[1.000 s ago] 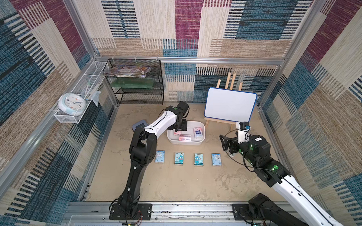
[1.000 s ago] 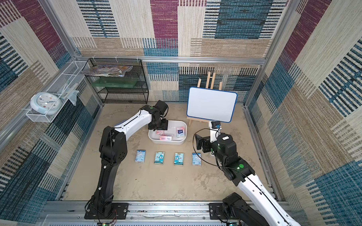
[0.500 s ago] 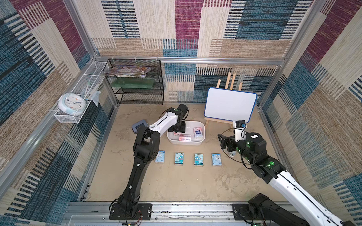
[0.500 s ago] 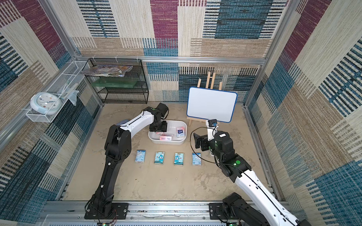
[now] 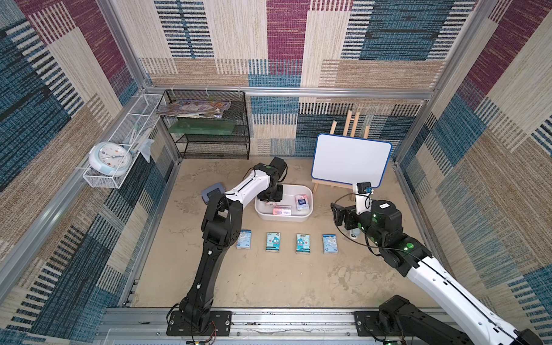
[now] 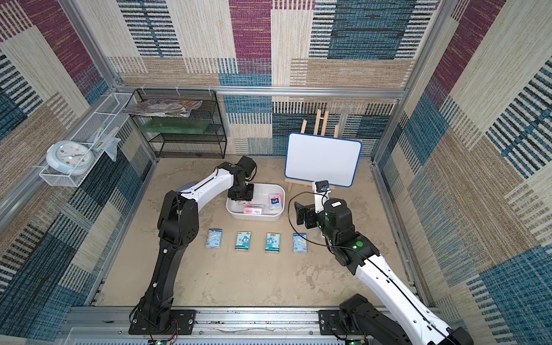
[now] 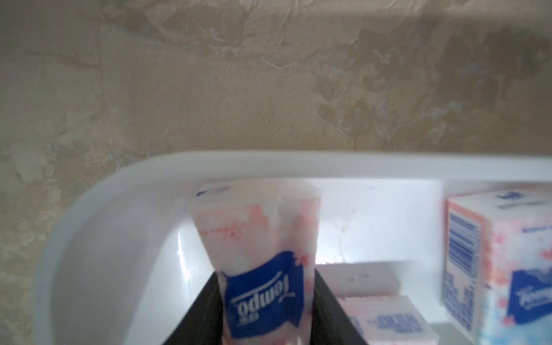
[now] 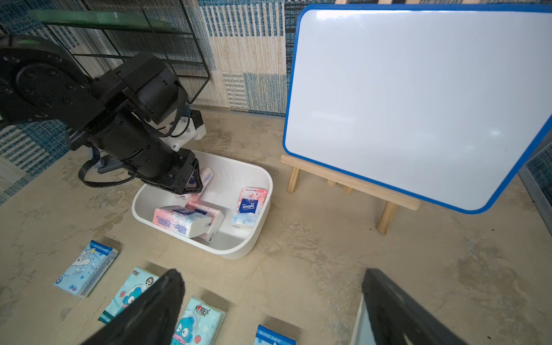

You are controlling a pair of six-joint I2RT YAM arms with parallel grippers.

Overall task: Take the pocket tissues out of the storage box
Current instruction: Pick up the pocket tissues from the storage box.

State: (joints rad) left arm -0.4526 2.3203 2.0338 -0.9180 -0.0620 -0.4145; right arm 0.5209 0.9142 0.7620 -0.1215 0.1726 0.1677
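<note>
Jaws of left gripper (image 7: 265, 286), dipped into storage box (image 7: 328, 164), are closing around 1 pink packet (image 7: 257, 227); right gripper (image 8: 271, 280) hovers agape.

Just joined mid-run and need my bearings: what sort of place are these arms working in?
Probably a mock-up robot test cell, not a real room: an aluminium frame walled with patterned carpet panels, a metal mounting rail at the front, and props like a whiteboard and clock.
</note>
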